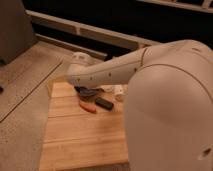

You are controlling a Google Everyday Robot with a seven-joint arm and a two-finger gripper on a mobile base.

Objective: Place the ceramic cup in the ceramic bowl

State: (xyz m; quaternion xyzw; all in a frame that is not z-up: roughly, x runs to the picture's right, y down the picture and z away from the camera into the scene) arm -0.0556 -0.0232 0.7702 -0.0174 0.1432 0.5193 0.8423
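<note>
The dark ceramic bowl sits at the far side of the wooden table. Only its near edge shows below my white arm, which crosses the view from right to left over it. A white block shows just right of the bowl, tucked under the arm and against my body shell. My gripper is hidden behind the arm, somewhere around the bowl.
A black rectangular block and a red-orange object lie on the table just in front of the bowl. My large white body shell fills the right side. A speckled floor lies left, and a dark railing stands behind.
</note>
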